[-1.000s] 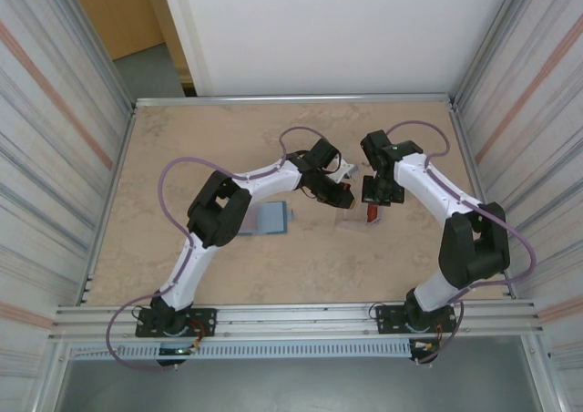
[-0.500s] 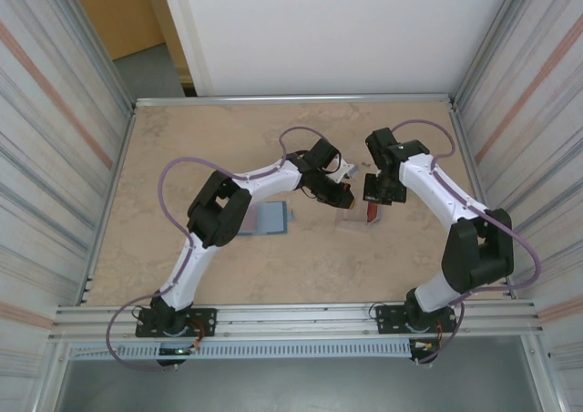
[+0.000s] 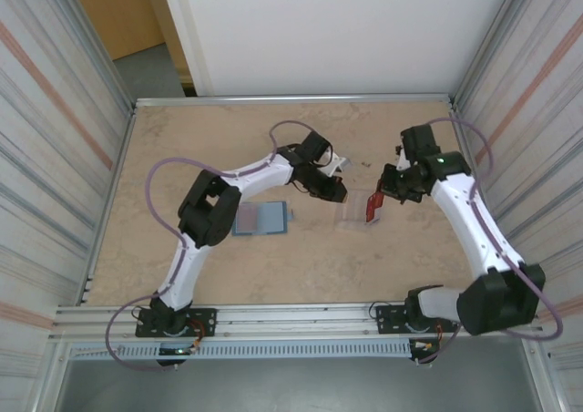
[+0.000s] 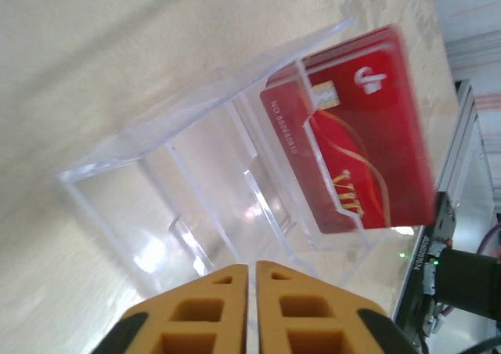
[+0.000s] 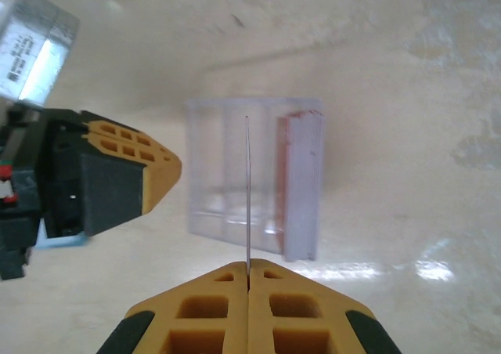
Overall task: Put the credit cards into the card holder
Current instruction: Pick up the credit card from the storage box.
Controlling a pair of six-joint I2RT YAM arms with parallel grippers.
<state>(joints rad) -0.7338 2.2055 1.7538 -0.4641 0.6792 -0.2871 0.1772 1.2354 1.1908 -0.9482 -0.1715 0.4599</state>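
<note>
My right gripper [image 3: 375, 200] [image 5: 248, 269] is shut on a red credit card [image 3: 372, 206], which the right wrist view shows edge-on as a thin line [image 5: 247, 189] above the clear plastic case [image 5: 223, 174]. More red credit cards [image 5: 291, 182] [image 4: 352, 135] stand in the case's end slot. My left gripper [image 3: 335, 193] [image 4: 252, 269] is shut at the case's other side, with nothing visible between its fingers [image 5: 133, 174]. The card holder, a teal-blue wallet [image 3: 262, 219], lies open and flat on the table to the left of the case, beside my left arm.
The clear case [image 3: 353, 216] [image 4: 180, 189] sits mid-table between both grippers, its other slots bare. Metal rails and corrugated walls border the tan table [image 3: 182, 157]. Free surface lies in front of the wallet and case.
My right arm has swung outward to the right, still holding the red card by the case. My left arm shifted slightly back and left, uncovering more of the wallet.
</note>
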